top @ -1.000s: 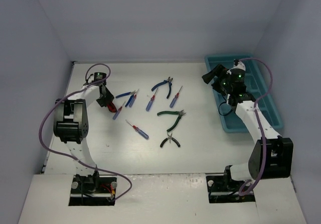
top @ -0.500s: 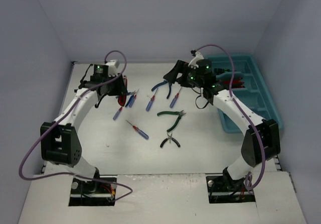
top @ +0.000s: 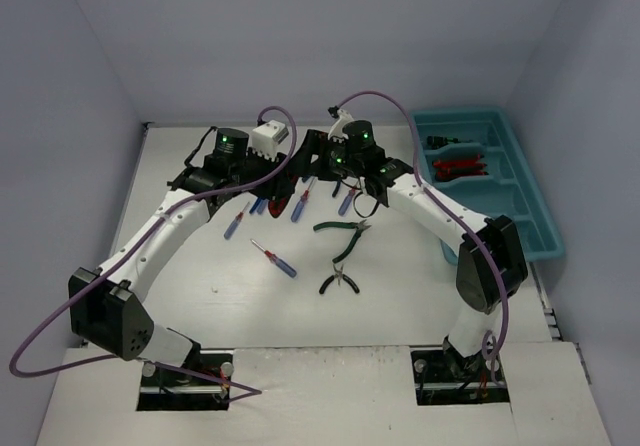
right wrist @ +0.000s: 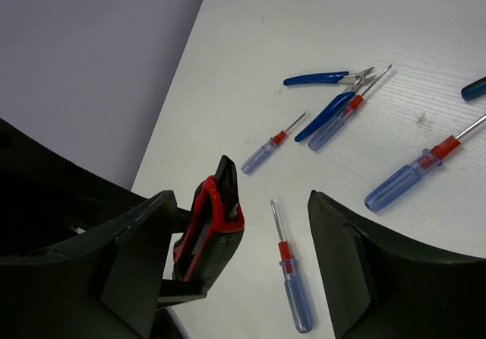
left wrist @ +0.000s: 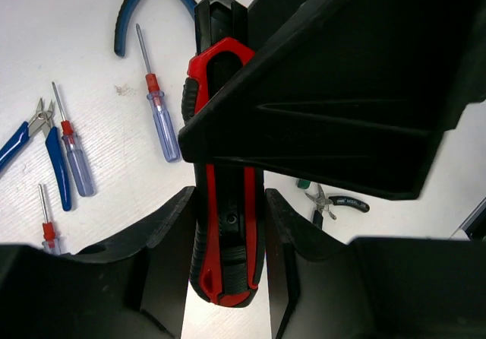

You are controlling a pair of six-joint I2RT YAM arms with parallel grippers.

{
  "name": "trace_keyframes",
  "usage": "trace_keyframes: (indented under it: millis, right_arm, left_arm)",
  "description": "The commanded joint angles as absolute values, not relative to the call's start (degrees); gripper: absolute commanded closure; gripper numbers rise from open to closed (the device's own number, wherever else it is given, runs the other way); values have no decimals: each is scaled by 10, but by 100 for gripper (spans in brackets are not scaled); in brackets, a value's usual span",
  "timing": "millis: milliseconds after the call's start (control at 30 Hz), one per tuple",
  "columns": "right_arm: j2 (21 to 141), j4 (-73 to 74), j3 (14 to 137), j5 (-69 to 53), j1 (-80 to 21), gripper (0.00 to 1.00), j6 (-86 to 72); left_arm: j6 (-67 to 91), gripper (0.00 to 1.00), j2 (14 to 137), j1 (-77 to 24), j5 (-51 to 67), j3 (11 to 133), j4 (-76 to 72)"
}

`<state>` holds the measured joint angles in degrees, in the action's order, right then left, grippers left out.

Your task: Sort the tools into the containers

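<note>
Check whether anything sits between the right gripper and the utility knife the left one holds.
Nothing visible does. The left gripper is shut on the utility knife, whose free end sits between the fingers of the open right gripper, close to one of them. The screwdrivers lie on the table beneath.

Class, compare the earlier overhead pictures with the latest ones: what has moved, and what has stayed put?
The left claw, shut on the knife, swung right toward the middle. The right claw left the tray and swung left to meet it; its open jaws now flank the knife. The green pliers, black pliers and loose screwdriver stayed put.
</note>
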<state>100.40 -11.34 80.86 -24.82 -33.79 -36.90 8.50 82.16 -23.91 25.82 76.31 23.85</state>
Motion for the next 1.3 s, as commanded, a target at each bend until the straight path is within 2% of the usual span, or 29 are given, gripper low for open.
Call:
trace_keyframes:
  millis: [0, 67, 167, 233, 300, 367, 433, 567, 933, 1100, 1267]
  right_arm:
    - [990, -161, 830, -257, -349, 44, -382]
    - [984, -163, 824, -257, -352, 54, -386]
    - [977, -165, 815, -257, -352, 78, -387]
    - [970, -164, 809, -256, -349, 94, -387]
    - [963, -164, 801, -250, -341, 100, -387]
    - [953, -164, 795, -246, -325, 100, -386]
    - [941, -164, 787, -246, -297, 100, -385]
    - [914, -164, 772, -252, -212, 100, -383]
    - [943, -165, 784, -276, 110, 100, -392]
    - [1004, -167, 801, -270, 174, 100, -393]
    - [1084, -171, 828, -268, 191, 100, -391]
  left_arm:
    - [76, 85, 788, -248, 255, 802, 206]
    - [80, 85, 788, -248, 251, 802, 202]
    - [84, 82, 796, -248, 251, 803, 198]
    - [87, 70, 799, -247, 251, 803, 196]
    - [90, 59, 800, -247, 250, 802, 193]
    - [91, 44, 800, -247, 238, 800, 193]
    - [95, 33, 798, -247, 224, 795, 191]
    - [103, 23, 794, -245, 184, 776, 194]
    - [139, 19, 741, -231, 125, 654, 219]
    - [144, 19, 709, -228, 121, 615, 234]
    - [149, 19, 693, -226, 115, 590, 233]
